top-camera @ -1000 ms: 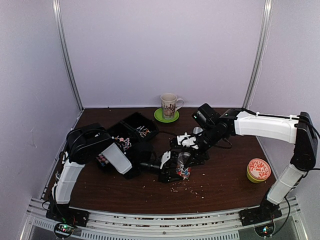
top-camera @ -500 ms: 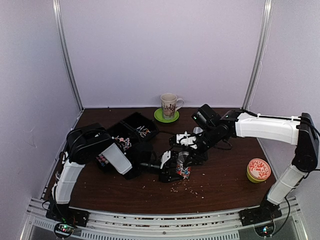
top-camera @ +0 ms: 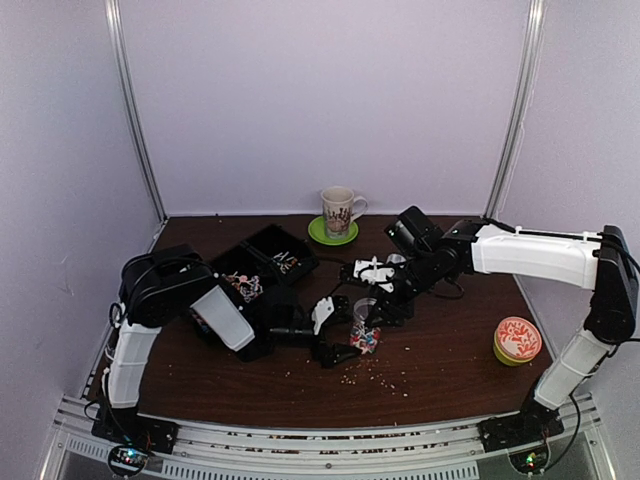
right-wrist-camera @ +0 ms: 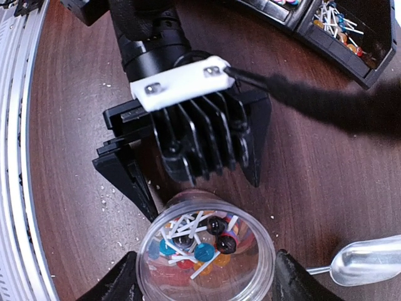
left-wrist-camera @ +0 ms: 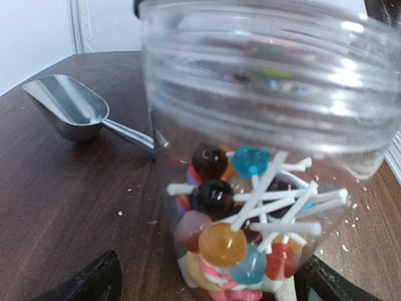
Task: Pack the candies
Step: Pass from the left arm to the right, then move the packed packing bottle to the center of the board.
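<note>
The candies (left-wrist-camera: 232,232) are partly packed: a heap of lollipops, round heads and white sticks, lies in the bottom of the clear jar (left-wrist-camera: 263,94), which I judge to be about half full. More sweets sit in the compartments of the black tray (right-wrist-camera: 326,50), at about ten o'clock from the jar in the top view, so much of the job looks to be left. The metal scoop (left-wrist-camera: 66,110) lies empty on the table at ten o'clock from the jar in my left wrist view. My left gripper (left-wrist-camera: 216,282) stands wide apart, one finger at each side of the jar's base, and as far as I can see it touches nothing. My right gripper (right-wrist-camera: 207,279) is clamped on the jar from both sides just below its rim, holding it upright on the table.
</note>
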Tool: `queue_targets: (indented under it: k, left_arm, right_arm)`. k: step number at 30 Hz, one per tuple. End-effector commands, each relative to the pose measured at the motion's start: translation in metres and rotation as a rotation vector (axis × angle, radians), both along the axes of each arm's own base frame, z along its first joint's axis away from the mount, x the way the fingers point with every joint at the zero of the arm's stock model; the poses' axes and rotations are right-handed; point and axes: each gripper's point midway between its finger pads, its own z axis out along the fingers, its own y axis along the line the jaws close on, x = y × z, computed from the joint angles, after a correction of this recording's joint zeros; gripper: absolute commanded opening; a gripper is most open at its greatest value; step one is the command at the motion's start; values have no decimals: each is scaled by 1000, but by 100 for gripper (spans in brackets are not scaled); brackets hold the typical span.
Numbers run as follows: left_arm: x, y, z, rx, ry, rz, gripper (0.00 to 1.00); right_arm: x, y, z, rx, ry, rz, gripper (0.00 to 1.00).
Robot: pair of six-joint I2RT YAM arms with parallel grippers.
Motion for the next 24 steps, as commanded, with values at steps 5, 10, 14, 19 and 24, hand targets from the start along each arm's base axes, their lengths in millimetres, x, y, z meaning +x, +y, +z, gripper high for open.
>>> queue_targets:
  k: [5, 10, 14, 19, 24]
  left_arm:
    - [29, 31, 30, -27, -33, 244, 98]
    - [32, 51, 45, -23, -15, 340, 98]
    - [33, 65, 63, -18, -10, 403, 98]
    - [36, 84, 78, 18, 8, 489, 98]
    - [37, 108, 97, 20, 1, 582, 98]
  right_arm:
    - [20, -4, 8, 15, 9, -126, 62]
    - [51, 9, 13, 22, -27, -183, 62]
    - [71, 23, 16, 25, -44, -204, 62]
    - [99, 34, 17, 24, -75, -243, 62]
    - [120, 41, 14, 10, -80, -271, 65]
